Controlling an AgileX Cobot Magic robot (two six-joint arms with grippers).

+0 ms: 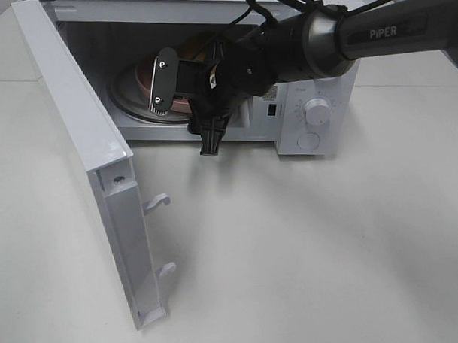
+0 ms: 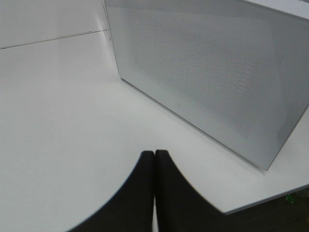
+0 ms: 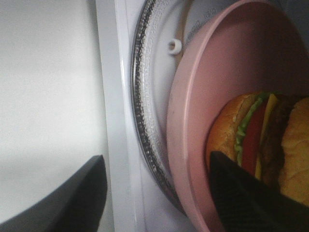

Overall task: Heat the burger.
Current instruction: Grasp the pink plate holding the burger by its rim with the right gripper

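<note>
Plain white counter (image 1: 324,257), white boxy microwave (image 1: 313,125) at the back, door (image 1: 87,144) swung wide. Inside, on the glass turntable (image 3: 145,121), a round pink plate (image 3: 203,96) holding the burger (image 3: 260,140): golden bun, dark patty, cheese, tomato, lettuce. Probably soft and squashy, layers slippy; safer lifted by the plate rim. Right fingers (image 3: 99,186) spread wide at the microwave mouth, holding nothing. Left fingers (image 2: 147,193) pressed together, empty.

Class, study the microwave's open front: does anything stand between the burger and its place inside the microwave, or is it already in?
Nothing visible stands in the way. The burger already lies on the pink plate on the glass turntable inside the microwave. The door hangs open, and the open right gripper sits at the opening.
</note>
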